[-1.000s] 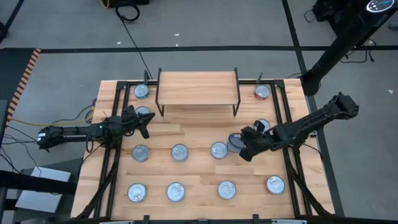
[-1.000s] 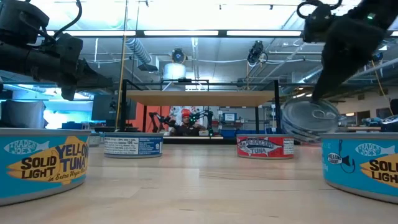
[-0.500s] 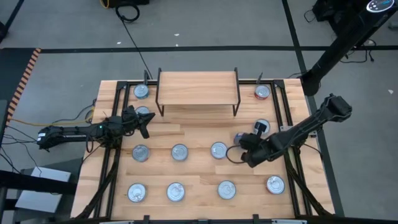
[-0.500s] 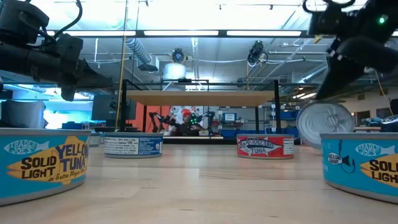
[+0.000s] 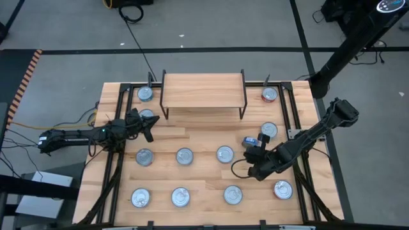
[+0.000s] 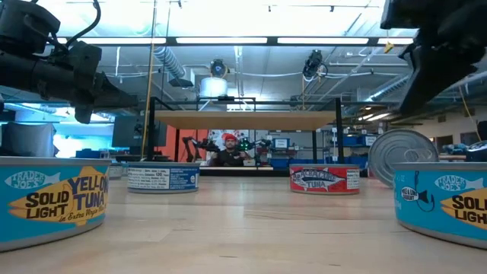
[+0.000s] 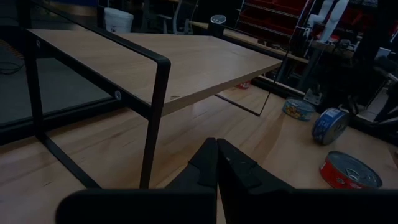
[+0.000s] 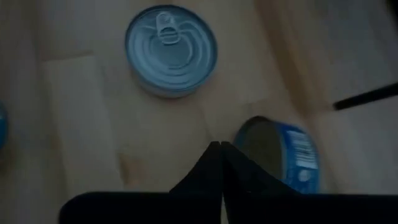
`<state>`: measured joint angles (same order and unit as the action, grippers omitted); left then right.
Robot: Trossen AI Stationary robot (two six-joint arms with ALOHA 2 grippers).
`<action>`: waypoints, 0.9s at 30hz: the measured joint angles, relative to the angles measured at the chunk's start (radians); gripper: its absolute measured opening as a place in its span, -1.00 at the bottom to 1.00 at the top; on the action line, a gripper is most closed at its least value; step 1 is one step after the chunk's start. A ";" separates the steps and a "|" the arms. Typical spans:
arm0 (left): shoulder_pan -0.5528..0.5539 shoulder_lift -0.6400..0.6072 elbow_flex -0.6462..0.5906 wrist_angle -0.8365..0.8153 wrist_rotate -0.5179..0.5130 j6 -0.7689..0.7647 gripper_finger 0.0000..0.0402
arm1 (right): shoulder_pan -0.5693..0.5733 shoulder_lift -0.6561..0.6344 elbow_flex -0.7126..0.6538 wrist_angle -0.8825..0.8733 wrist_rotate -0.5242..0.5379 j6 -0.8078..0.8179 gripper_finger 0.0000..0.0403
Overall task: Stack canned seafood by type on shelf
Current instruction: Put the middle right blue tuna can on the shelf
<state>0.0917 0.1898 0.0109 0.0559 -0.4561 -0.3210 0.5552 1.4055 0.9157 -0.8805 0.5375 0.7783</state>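
High view: my right gripper (image 5: 255, 167) hangs with fingers pressed together, empty, over the right half of the table (image 5: 201, 133), just near of a blue-labelled can tipped on its edge (image 5: 251, 141). My left gripper (image 5: 146, 126), likewise closed and empty, waits near the shelf's left legs. The shelf (image 5: 203, 89) stands at the far middle with nothing on its plank. Upright cans lie in a middle row (image 5: 184, 155) and a near row (image 5: 181, 197); single cans sit at the far left corner (image 5: 146, 94) and far right corner (image 5: 269, 95).

Low view: two blue tuna cans (image 6: 52, 199) flank the foreground; a white-labelled can (image 6: 163, 177) and a red one (image 6: 324, 180) rest before the shelf; the tipped can (image 6: 402, 154) shows its silver end at right.

Left wrist view: my closed fingers (image 7: 217, 167) point past the shelf leg toward the tipped can and a red can (image 7: 349, 172).

Right wrist view: my closed fingertips (image 8: 219, 163) sit between an upright can (image 8: 171, 50) and the tipped one (image 8: 283, 153), gripping neither.
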 joint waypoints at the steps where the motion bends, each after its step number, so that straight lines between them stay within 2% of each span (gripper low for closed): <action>1: 0.000 0.000 0.000 0.000 0.000 0.000 -0.97 | 0.000 0.000 0.001 -0.002 -0.021 0.028 -0.92; 6: 0.000 0.000 0.000 0.000 0.000 -0.001 -0.97 | -0.030 0.000 0.072 -0.124 -0.127 0.133 -0.66; 10: 0.000 0.000 0.000 0.000 0.000 -0.001 -0.97 | -0.080 -0.001 0.174 -0.283 -0.214 0.129 -0.43; 14: 0.000 0.000 0.000 -0.001 0.000 -0.001 -0.97 | -0.162 -0.001 0.244 -0.383 -0.349 0.025 -0.23; 20: 0.000 0.000 0.000 0.001 0.000 -0.002 -0.97 | -0.306 -0.001 0.264 -0.396 -0.640 -0.165 -0.01; 23: 0.000 0.000 0.000 0.008 0.000 -0.004 -0.97 | -0.358 -0.001 0.264 -0.419 -0.694 -0.248 0.07; 27: 0.000 0.000 -0.001 0.057 0.025 -0.042 -0.97 | -0.402 -0.001 0.264 -0.479 -0.680 -0.308 0.15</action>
<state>0.0914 0.1894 0.0101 0.1133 -0.4312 -0.3628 0.1533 1.4044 1.1797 -1.3592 -0.1429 0.4701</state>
